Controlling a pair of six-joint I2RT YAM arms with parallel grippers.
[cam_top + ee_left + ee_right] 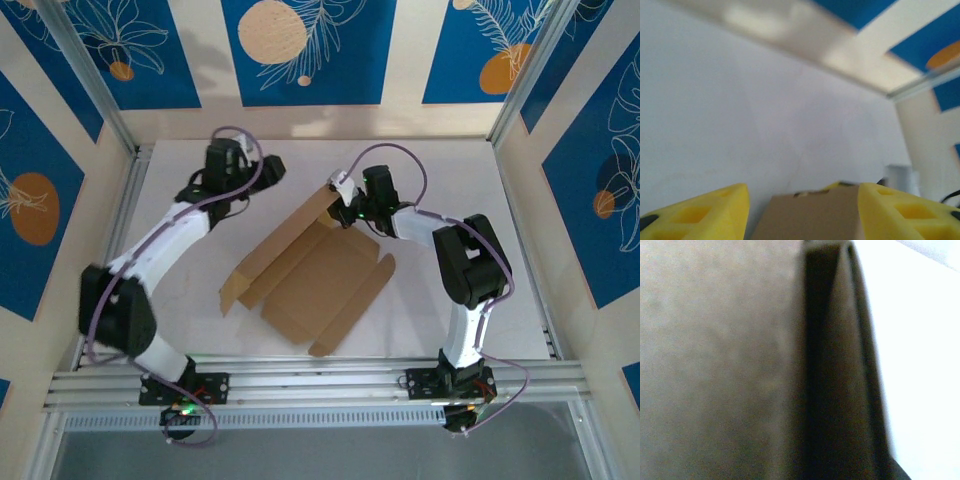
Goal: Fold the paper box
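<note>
The paper box [312, 272], a brown cardboard piece with creased flaps, lies partly opened in the middle of the white table [450, 170]. My right gripper [343, 203] sits at the box's far corner and is shut on a raised flap there. In the right wrist view that cardboard [720, 360] is pressed close to the camera and hides the fingers. My left gripper [268, 170] hovers apart from the box at the back left. Its yellow fingers [705, 215] stand open, and the raised flap [810, 217] shows beyond the gap between them.
Aluminium rails run along the near edge [300, 380] and the left side [125, 220] of the table. Blue patterned wall panels [300, 50] close in the back and both sides. Bare table surface [740, 110] stretches behind the box.
</note>
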